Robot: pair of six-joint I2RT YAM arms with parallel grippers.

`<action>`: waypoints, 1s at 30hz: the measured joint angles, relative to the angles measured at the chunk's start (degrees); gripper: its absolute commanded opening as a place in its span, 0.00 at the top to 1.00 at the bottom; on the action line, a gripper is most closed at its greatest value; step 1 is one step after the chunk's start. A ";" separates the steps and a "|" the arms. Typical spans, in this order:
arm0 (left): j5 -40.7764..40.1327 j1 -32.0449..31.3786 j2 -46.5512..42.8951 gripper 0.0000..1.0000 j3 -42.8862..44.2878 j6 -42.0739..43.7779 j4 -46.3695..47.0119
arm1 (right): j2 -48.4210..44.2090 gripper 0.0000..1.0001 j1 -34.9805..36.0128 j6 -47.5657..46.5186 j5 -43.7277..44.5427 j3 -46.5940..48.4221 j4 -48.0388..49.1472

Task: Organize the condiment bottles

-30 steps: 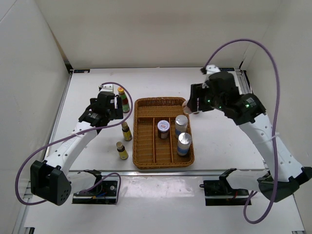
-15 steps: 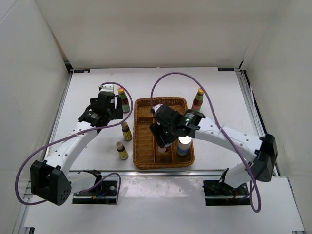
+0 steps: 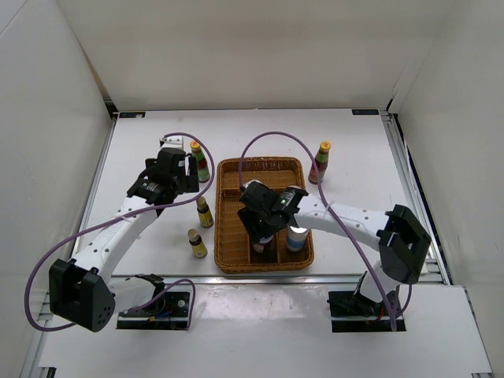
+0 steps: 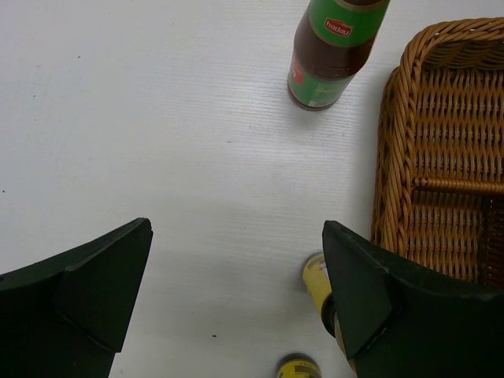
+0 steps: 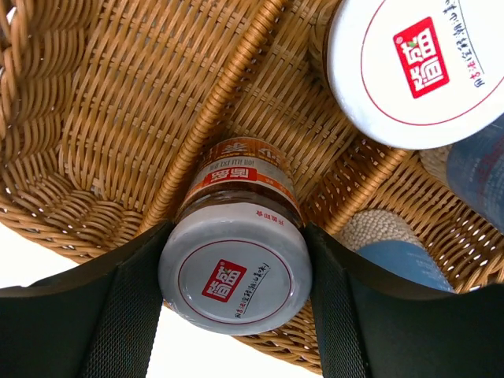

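The right arm (image 3: 346, 216) is no longer working at the overhead frame's upper right; it is reaching into the wicker tray (image 3: 227, 236), so a jar from outside is probably being put in there. The right gripper (image 5: 235, 236) is clamping the silver-lidded jar (image 5: 234, 272) between both fingers, in the middle compartment. The left gripper (image 4: 236, 227) is hanging spread and empty, with the green-labelled sauce bottle (image 4: 329, 55) well beyond its fingertips.

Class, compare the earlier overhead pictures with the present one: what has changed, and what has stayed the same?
The right arm swung from the far right, leaving the red bottle standing there, to the tray; the right hand now grips a jar in the middle compartment. The left hand, open over the table, stayed put, as did the brown bottles.
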 measured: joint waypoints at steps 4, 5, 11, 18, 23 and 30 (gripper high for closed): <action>0.04 0.00 -0.11 0.00 0.00 0.00 -0.02 | -0.22 0.11 0.00 1.07 0.85 0.44 -0.26; 0.66 0.00 -0.31 0.00 0.00 0.00 -0.04 | -0.39 0.01 0.00 1.31 1.49 1.22 -0.81; 10.58 -2.03 -5.66 0.00 0.00 -0.28 -0.33 | -4.55 0.00 0.02 1.66 6.21 7.32 -2.97; 21.33 -3.41 -12.00 0.00 0.24 -2.60 -1.36 | -15.47 0.00 -0.02 1.29 11.15 8.55 -2.49; 23.82 -3.41 -9.16 0.13 0.07 -3.45 -1.75 | -14.93 0.00 -0.02 1.27 11.91 8.46 -2.47; 23.54 -3.41 -3.45 0.16 -2.25 -4.09 -3.43 | -14.67 0.00 -0.02 1.27 12.02 6.95 -2.82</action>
